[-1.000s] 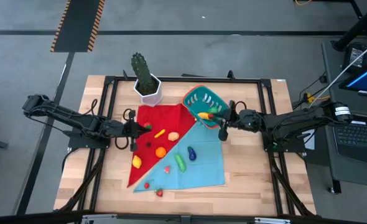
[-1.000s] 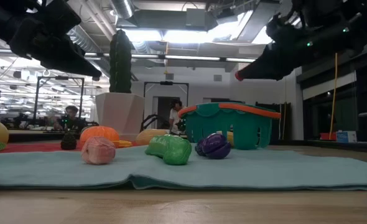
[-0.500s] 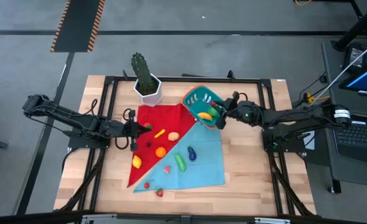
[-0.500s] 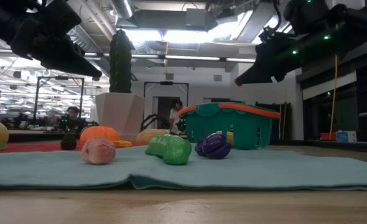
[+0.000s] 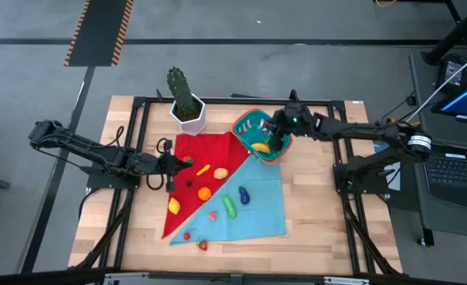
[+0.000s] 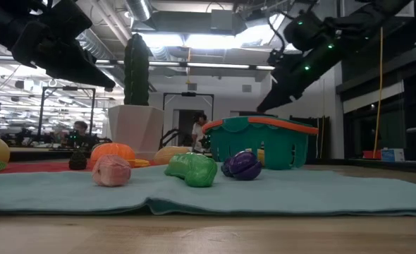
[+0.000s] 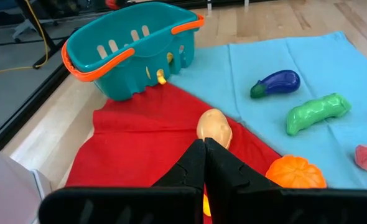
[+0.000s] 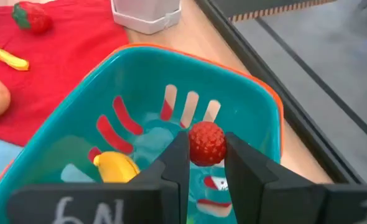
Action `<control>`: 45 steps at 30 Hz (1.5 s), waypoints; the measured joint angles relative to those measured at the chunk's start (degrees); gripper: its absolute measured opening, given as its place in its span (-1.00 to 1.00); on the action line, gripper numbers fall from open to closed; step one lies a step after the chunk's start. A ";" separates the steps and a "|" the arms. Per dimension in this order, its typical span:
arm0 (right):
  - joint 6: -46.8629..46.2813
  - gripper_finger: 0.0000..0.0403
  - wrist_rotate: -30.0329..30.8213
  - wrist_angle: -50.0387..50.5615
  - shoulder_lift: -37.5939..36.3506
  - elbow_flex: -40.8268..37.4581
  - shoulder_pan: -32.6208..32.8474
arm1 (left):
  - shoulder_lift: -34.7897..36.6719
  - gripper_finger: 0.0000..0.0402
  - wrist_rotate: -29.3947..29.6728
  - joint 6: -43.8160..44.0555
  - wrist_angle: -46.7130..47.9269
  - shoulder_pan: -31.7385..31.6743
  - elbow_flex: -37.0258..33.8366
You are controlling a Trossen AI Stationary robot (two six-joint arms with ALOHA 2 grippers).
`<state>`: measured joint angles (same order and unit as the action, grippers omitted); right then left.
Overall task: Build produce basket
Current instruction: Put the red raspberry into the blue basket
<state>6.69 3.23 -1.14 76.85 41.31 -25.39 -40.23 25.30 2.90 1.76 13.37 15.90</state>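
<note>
The small teal plastic basket (image 5: 259, 134) with its orange-red rim and slotted sides stands on the wooden tabletop (image 5: 320, 214), at the corner where a red cloth (image 5: 195, 178) and a light blue cloth (image 5: 253, 202) meet. I take it as the landmark.

The right hand (image 8: 203, 163) hangs directly over the basket's open mouth, its two dark fingers pinching a small round red toy berry (image 8: 206, 142) between them. The berry is held above the basket floor, probably so that it can fall straight in once let go without catching the rim. A yellow toy banana (image 8: 116, 167) already lies inside the basket, below the berry and towards one wall.

A green toy piece lies in the basket too; the rest of the produce lies outside the basket on the two cloths: a purple toy eggplant (image 7: 275, 83) and a green toy cucumber (image 7: 317, 112) on the blue cloth, a pale yellowish lemon-like toy (image 7: 214, 125) and a ribbed toy orange (image 7: 295, 173) on the red cloth, a pink piece (image 6: 111, 170) and small red berries (image 5: 195, 239) farther from the basket still. So the filling looks only begun.

The left hand (image 7: 204, 163) waits well away from the basket over the far side of the red cloth, its fingers pressed together on nothing, likely parked clear of the right arm's path.

A white hexagonal pot with a green cactus (image 5: 186, 99) stands beside the basket, off the cloths, and plays no part.
</note>
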 joint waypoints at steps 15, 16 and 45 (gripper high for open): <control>6.08 -0.61 -4.94 13.61 7.89 12.95 -3.02 | 0.00 -1.00 0.02 -0.02 0.31 0.00 0.00; 6.03 -0.61 -4.95 14.00 8.23 12.95 -3.00 | 0.00 -1.00 0.02 -0.02 0.33 0.00 0.00; 5.77 -0.54 -6.03 23.55 14.46 12.91 -0.23 | 0.00 -1.00 0.15 -1.05 0.35 -0.13 0.00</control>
<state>12.46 -2.80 22.41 91.31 54.22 -25.62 -40.23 25.45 1.85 2.11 13.23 15.90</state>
